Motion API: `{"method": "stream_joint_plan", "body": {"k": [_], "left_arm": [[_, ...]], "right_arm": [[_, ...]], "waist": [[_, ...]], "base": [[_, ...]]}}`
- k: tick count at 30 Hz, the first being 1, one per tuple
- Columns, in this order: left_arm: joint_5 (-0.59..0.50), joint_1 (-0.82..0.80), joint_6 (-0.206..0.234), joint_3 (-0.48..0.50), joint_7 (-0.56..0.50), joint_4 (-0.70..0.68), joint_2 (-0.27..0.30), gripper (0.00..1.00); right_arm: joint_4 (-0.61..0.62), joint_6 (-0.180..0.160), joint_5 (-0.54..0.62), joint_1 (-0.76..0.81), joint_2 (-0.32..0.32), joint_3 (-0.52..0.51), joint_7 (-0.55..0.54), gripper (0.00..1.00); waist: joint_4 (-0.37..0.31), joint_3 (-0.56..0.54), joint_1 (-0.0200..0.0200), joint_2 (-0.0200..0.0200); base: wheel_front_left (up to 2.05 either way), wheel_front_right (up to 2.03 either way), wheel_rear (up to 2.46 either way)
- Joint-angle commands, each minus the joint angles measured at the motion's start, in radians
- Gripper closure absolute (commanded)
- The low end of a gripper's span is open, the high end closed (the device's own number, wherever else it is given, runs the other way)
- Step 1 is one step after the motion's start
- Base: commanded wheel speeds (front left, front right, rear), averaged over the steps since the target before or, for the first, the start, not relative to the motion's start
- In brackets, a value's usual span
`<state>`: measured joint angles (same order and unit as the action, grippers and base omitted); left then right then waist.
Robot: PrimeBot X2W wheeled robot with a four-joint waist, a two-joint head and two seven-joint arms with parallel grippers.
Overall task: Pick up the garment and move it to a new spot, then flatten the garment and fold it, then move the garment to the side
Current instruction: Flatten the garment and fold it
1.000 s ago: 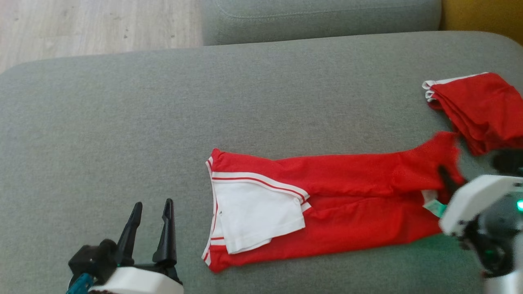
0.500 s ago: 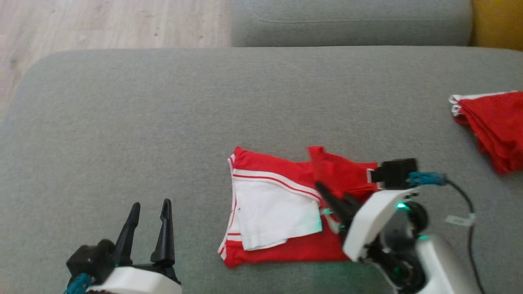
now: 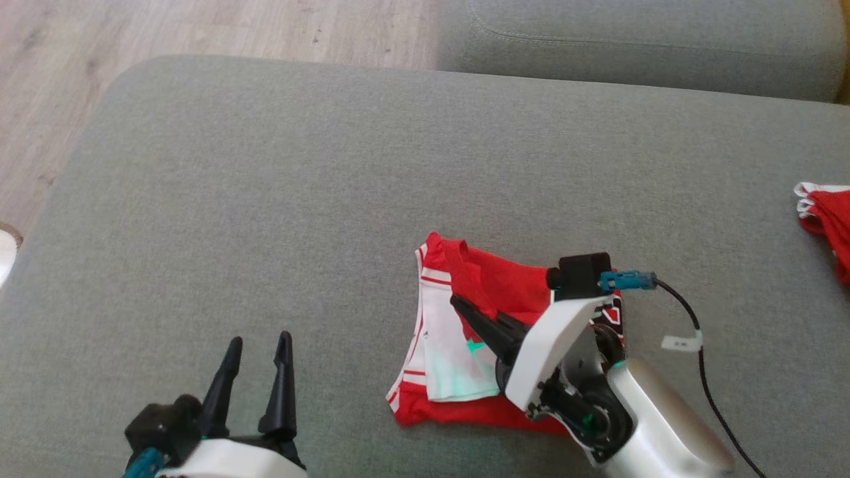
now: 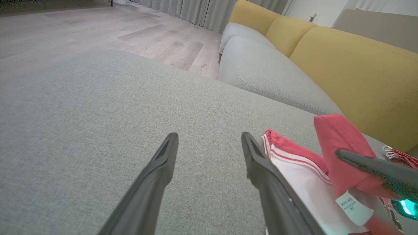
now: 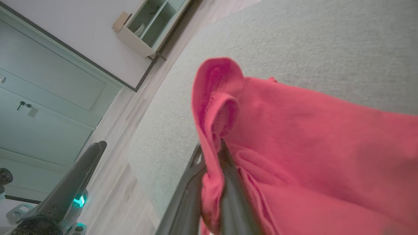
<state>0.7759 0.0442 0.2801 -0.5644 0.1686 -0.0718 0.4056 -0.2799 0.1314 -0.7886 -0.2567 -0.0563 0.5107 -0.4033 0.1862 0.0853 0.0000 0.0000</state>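
The garment [image 3: 511,282] is a red piece with a white panel and striped trim, lying partly doubled over on the grey sofa seat [image 3: 299,166]. My right gripper [image 3: 458,302] is shut on a red edge of it, held lifted over the white panel. In the right wrist view the red fabric [image 5: 310,130] drapes over the closed right gripper [image 5: 219,147]. My left gripper [image 3: 259,342] stands open and empty to the left of the garment. In the left wrist view, the left gripper [image 4: 209,137] is over bare cushion with the garment [image 4: 294,156] at its right.
A second folded red garment [image 3: 827,219] lies at the seat's right edge. A black cable [image 3: 697,345] trails from the right wrist. Wooden floor [image 3: 199,26] lies beyond the seat's far left corner, another grey cushion [image 3: 631,33] behind it, and yellow backrests [image 4: 343,65].
My right gripper has carried the garment's right end leftward over the rest, so the long strip is now doubled. The head camera has also shifted. The left gripper has moved a little leftward.
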Motion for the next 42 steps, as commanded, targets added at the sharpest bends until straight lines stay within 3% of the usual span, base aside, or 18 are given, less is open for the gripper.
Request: {"method": "stream_joint_plan", "body": {"k": [1,2,3,4,9,13,17,24,32,33,35,36,37,38,39,41,42], "left_arm": [[0.004,-0.059,-0.006,0.027,0.012,-0.024,0.007,0.00],[0.004,-0.060,-0.007,0.024,0.012,-0.021,0.006,0.00],[0.004,-0.062,-0.008,0.022,0.012,-0.019,0.004,0.00],[0.004,-0.065,-0.010,0.017,0.011,-0.014,0.000,0.00],[0.005,-0.061,-0.010,0.012,0.012,-0.005,-0.003,0.00],[0.004,-0.055,-0.009,0.004,0.012,-0.004,-0.005,0.00],[0.001,-0.054,-0.008,-0.006,0.011,-0.005,-0.011,0.00],[-0.004,-0.054,-0.004,-0.016,0.010,-0.006,-0.014,0.00],[-0.006,-0.062,-0.002,-0.019,0.010,-0.007,-0.012,0.00],[-0.005,-0.062,-0.002,-0.019,0.009,-0.007,-0.012,0.00],[-0.005,-0.063,-0.002,-0.019,0.008,-0.006,-0.011,0.00],[-0.005,-0.063,-0.002,-0.019,0.008,-0.006,-0.011,0.00],[-0.004,-0.065,-0.001,-0.019,0.008,-0.005,-0.010,0.00],[-0.004,-0.066,-0.001,-0.018,0.008,-0.005,-0.009,0.00],[-0.004,-0.066,-0.001,-0.018,0.008,-0.005,-0.009,0.00],[-0.004,-0.067,0.000,-0.017,0.008,-0.005,-0.008,0.00],[-0.004,-0.068,0.001,-0.016,0.009,-0.005,-0.008,0.00]], "right_arm": [[0.016,-0.001,-0.013,-0.059,0.006,0.027,0.023,1.00],[-0.006,-0.001,-0.023,-0.074,0.006,0.037,0.037,0.88],[-0.030,-0.001,-0.032,-0.087,0.006,0.046,0.050,0.61],[-0.070,-0.001,-0.055,-0.113,0.006,0.062,0.084,0.00],[-0.125,-0.001,-0.099,-0.169,0.006,0.097,0.171,0.00],[-0.146,-0.001,-0.060,-0.211,0.006,0.083,0.256,0.00],[-0.168,-0.001,0.106,-0.243,0.006,0.031,0.325,0.00],[-0.107,-0.001,0.366,-0.178,0.006,-0.084,0.350,0.00],[0.000,-0.001,0.505,0.000,0.006,-0.076,0.321,0.00],[0.004,-0.001,0.510,0.013,0.006,-0.062,0.324,0.12],[0.005,-0.001,0.523,0.034,0.006,-0.027,0.327,0.55],[0.005,-0.001,0.523,0.034,0.006,-0.027,0.327,0.55],[-0.004,-0.001,0.536,0.047,0.006,0.012,0.327,0.75],[-0.011,-0.001,0.542,0.051,0.006,0.031,0.327,0.84],[-0.011,-0.001,0.542,0.051,0.006,0.031,0.327,0.84],[-0.030,-0.001,0.551,0.052,0.006,0.070,0.330,1.00],[-0.043,-0.001,0.556,0.050,0.006,0.089,0.332,1.00]], "waist": [[0.006,0.000,0.0000,0.0000],[0.010,0.000,0.0000,0.0000],[0.013,0.000,0.0000,0.0000],[0.018,-0.001,0.0000,0.0000],[0.011,-0.008,0.0000,0.0000],[-0.009,-0.017,0.0000,0.0000],[-0.030,-0.024,0.0000,0.0000],[-0.062,-0.028,0.0000,0.0000],[-0.077,-0.023,0.0000,0.0000],[-0.076,-0.022,0.0000,0.0000],[-0.074,-0.022,0.0000,0.0000],[-0.074,-0.022,0.0000,0.0000],[-0.069,-0.021,0.0000,0.0000],[-0.067,-0.020,0.0000,0.0000],[-0.067,-0.020,0.0000,0.0000],[-0.062,-0.018,0.0000,0.0000],[-0.060,-0.018,0.0000,0.0000]], "base": [[0.00,0.00,0.00],[0.00,0.00,0.00],[0.00,0.00,0.00],[0.00,0.00,0.00],[0.00,0.00,0.00],[0.00,0.00,0.00],[0.00,0.00,0.00],[0.00,0.00,0.00],[0.00,0.00,0.00],[0.00,0.00,0.00],[0.00,0.00,0.00],[0.00,0.00,0.00],[0.00,0.00,0.00],[0.00,0.00,0.00],[0.00,0.00,0.00],[0.00,0.00,0.00],[0.00,0.00,0.00]]}}
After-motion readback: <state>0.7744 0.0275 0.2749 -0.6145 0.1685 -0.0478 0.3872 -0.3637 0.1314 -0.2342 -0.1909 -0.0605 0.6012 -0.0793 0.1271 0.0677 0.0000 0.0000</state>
